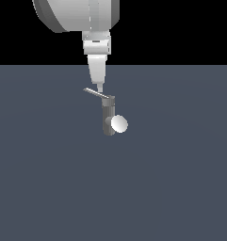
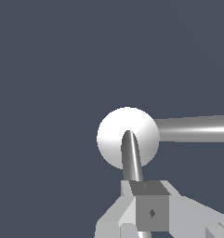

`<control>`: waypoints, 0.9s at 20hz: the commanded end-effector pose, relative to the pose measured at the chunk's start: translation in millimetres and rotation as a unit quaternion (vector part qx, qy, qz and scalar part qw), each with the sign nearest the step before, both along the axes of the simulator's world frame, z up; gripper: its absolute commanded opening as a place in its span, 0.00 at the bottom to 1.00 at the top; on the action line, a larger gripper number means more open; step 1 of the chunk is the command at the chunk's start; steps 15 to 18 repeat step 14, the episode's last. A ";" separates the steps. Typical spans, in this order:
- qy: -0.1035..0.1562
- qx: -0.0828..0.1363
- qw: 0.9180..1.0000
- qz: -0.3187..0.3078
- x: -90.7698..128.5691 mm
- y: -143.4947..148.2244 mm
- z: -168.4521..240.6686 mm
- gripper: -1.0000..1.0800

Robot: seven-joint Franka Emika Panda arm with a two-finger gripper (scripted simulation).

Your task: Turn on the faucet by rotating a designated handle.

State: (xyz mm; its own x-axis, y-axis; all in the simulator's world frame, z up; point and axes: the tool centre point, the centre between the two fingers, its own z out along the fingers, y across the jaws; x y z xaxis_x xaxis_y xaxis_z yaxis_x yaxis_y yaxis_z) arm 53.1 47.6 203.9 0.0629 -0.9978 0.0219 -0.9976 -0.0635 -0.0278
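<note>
A flat, dark blue-grey table (image 1: 49,188) fills the lower part of the exterior view, with black background above its far edge. The faucet (image 1: 108,117), a small dark grey upright post, stands on the table near the far edge, roughly midway between the side edges. A stubby spout ending in a white round disc (image 1: 119,124) juts from the post toward the near edge and slightly to the exterior view's right. The handle (image 1: 97,93), a thin light grey lever bar, runs from the top of the post up toward the exterior view's left.

The white robot arm (image 1: 77,14) comes down from above. Its gripper (image 1: 100,88) points straight down, the tip right at the handle's middle, touching or just above it. Whether the jaws are parted or together cannot be told from either view.

In the wrist view, the gripper (image 2: 148,211) sits over part of the handle (image 2: 132,158), below the disc (image 2: 111,135).
</note>
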 end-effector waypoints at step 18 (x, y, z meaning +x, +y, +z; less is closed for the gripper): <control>0.015 0.009 0.999 0.037 28.7 58.2 -22.4 0.00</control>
